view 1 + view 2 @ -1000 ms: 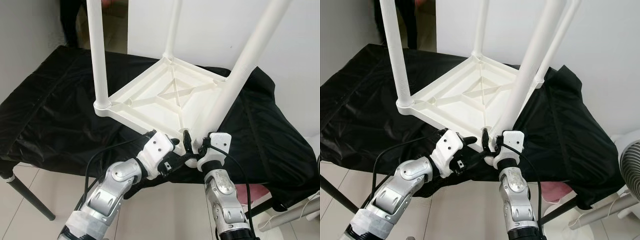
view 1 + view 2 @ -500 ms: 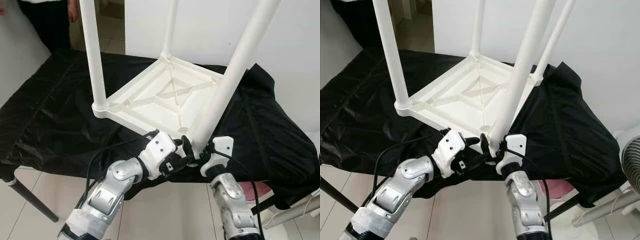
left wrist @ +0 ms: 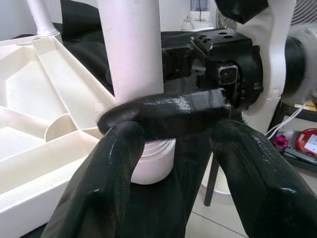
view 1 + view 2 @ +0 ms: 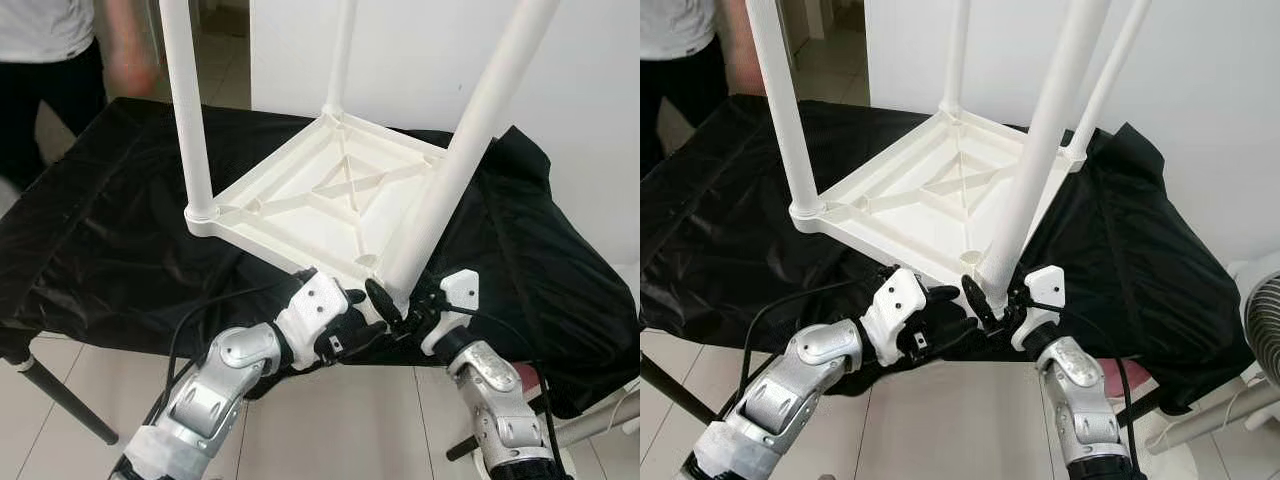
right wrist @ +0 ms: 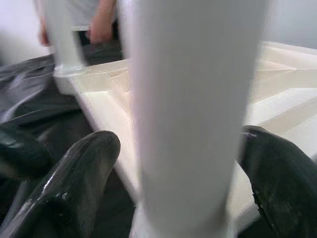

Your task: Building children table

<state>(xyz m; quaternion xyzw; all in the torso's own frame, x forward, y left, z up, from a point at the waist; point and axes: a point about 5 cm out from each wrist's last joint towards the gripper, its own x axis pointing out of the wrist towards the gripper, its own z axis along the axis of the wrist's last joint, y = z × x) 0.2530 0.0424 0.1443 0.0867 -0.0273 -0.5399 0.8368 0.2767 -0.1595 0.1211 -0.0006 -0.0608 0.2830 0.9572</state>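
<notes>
Right hand — seemingly gripping leg (image 4: 455, 175).

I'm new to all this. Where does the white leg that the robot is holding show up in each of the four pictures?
Left eye view: the held leg slants from the top right down to the near corner.
Right eye view: the held leg stands centre, slightly tilted.
Left wrist view: the held leg rises at upper centre.
Right wrist view: the held leg is up close, blurred.
Shared landmark: the upturned white tabletop.
</notes>
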